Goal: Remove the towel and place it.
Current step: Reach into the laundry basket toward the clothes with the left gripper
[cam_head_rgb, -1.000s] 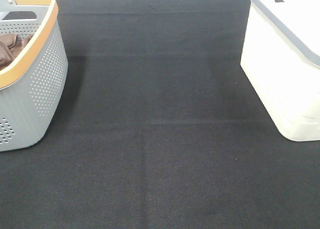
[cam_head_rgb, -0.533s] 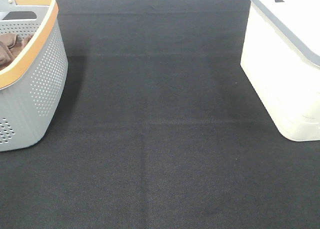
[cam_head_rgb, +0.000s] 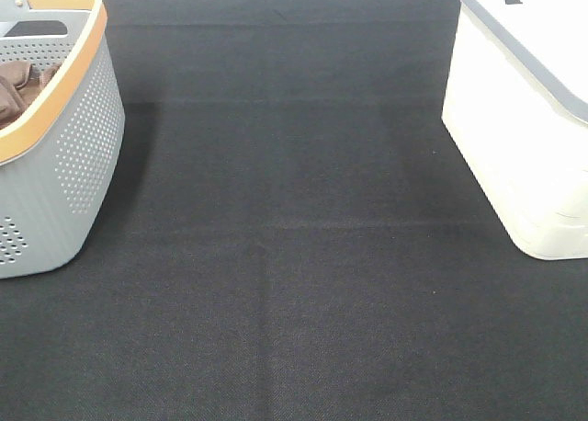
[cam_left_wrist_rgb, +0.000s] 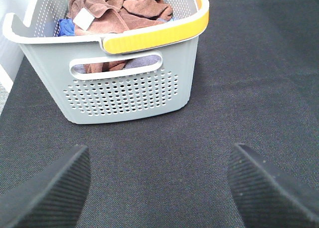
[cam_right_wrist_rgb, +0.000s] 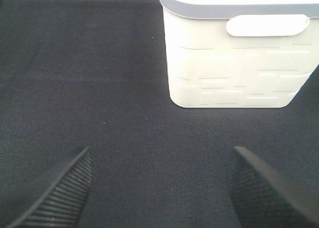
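Two tools hover over the black counter (cam_head_rgb: 294, 256). Our left tool (cam_left_wrist_rgb: 159, 158) has its jaws wide apart and faces the grey basket (cam_left_wrist_rgb: 124, 91). Our right tool (cam_right_wrist_rgb: 159, 158), jaws likewise apart, faces the white bin (cam_right_wrist_rgb: 234, 63). We see the brown towel (cam_left_wrist_rgb: 119, 9) crumpled inside the basket, beside something blue.

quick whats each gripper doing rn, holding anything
Left gripper: open, holding nothing, short of the grey perforated plastic basket with the brown cloth towel.
Right gripper: open, holding nothing, facing the white plastic bin.
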Available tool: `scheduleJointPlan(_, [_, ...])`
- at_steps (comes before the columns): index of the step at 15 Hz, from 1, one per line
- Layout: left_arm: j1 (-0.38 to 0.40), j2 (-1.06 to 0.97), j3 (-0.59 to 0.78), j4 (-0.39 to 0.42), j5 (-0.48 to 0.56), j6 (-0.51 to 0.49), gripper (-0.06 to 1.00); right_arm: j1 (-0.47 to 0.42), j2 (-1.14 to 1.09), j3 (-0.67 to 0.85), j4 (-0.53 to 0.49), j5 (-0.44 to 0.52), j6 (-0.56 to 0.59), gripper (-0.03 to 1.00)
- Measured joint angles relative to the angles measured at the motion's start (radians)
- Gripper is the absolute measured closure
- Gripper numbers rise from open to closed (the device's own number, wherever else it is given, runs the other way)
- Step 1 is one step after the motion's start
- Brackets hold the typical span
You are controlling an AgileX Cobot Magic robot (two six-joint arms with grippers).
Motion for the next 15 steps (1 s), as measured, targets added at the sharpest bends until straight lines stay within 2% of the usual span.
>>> scheduleJointPlan(10, [0.0, 0.0, -0.005, 0.01, -0.01, -0.002, 0.21, 0.0, 0.0, 0.0, 0.004, 0.0, 0.0, 0.25])
scheduleJointPlan(12, [0.0, 0.025, -0.025, 0.047, -0.092, -0.02, 0.21, 0.0, 0.0, 0.0, 0.02, 0.0, 0.0, 0.25])
scheduleJointPlan(15, [0.0, 0.184, -0.034, 0.152, -0.276, -0.131, 0.21, 0.0, 0.0, 0.0, 0.023, 0.0, 0.0, 0.25])
